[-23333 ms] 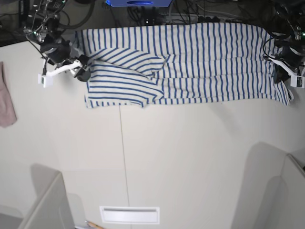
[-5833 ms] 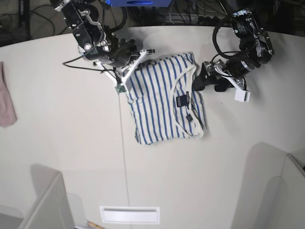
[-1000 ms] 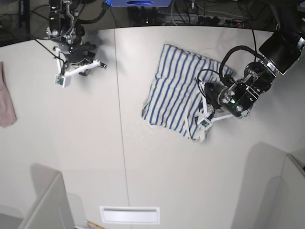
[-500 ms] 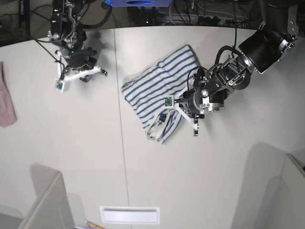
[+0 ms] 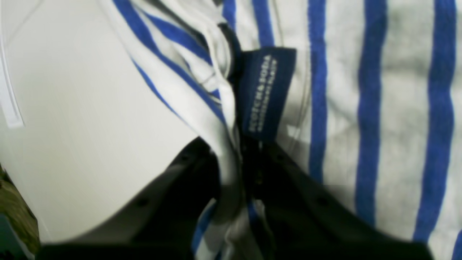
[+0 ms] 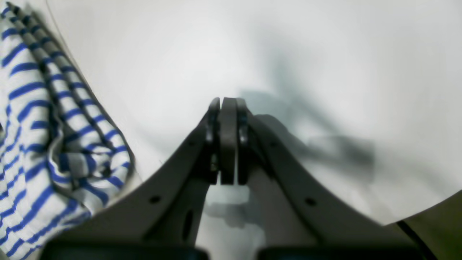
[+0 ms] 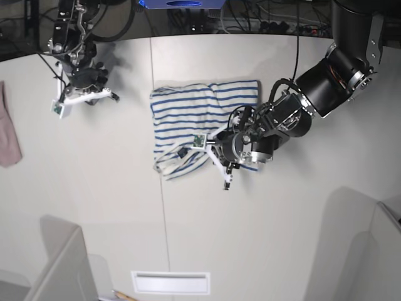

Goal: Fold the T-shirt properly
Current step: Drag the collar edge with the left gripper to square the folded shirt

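Left wrist view: black left gripper (image 5: pixel 234 169) pinched on the white, blue-striped fabric T-shirt (image 5: pixel 361 90), beside its dark blue neck label (image 5: pixel 265 90). Base view shows the T-shirt roughly folded mid-table (image 7: pixel 250 238). Right gripper (image 6: pixel 223 144), fully closed and empty, sits beside the T-shirt's edge.

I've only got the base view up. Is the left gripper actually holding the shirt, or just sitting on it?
Observer: Holding it. In the left wrist view the left gripper is shut on a bunched fold of the T-shirt.
Operator: Which part of it?
Observer: Right beside the dark blue neck label.
Operator: And the right gripper?
Observer: The right gripper is shut on nothing, above bare table, shirt off to its side.
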{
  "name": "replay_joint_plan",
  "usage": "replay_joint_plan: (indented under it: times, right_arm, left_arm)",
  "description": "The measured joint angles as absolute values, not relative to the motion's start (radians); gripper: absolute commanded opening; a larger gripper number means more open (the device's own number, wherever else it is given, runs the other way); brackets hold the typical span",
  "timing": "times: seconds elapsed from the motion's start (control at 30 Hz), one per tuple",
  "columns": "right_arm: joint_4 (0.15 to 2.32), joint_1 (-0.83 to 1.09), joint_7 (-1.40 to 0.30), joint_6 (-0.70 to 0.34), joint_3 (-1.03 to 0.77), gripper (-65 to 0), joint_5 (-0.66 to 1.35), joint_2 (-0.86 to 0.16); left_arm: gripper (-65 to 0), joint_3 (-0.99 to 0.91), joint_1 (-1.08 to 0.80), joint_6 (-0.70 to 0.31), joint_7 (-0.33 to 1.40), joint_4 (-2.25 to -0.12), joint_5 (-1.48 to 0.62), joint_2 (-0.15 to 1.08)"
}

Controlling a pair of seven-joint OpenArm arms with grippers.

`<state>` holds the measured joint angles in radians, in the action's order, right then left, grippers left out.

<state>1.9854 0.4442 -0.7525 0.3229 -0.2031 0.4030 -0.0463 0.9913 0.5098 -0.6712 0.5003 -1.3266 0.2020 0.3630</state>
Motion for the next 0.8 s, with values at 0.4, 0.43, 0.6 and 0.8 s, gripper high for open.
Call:
replay_joint_plan:
  times: [0.4,0.43,0.6,0.8]
  right_arm:
    - [1.983,0.444,-0.756,0.323,-0.203,-65.0,0.400,-0.046]
    - [1.983,0.444,-0.755,0.323,-0.203,-65.0,0.400,-0.046]
    - [1.983,0.444,-0.756,0.323,-0.203,-65.0,0.400,-0.046]
    - [1.983,0.444,-0.756,0.323,-0.203,-65.0,0.400,-0.046]
  left_arm:
    - [-65.0,1.002,0.521,-0.681,0.513,-1.315,0.205,0.306]
    - [-65.0,1.003,0.521,-0.681,0.513,-1.315,0.205,0.301]
    - [-65.0,0.999,0.520,-0.681,0.508,-1.314,0.194,0.297]
    - [-65.0,1.006,0.543,-0.686,0.601,-1.314,0.179,0.293]
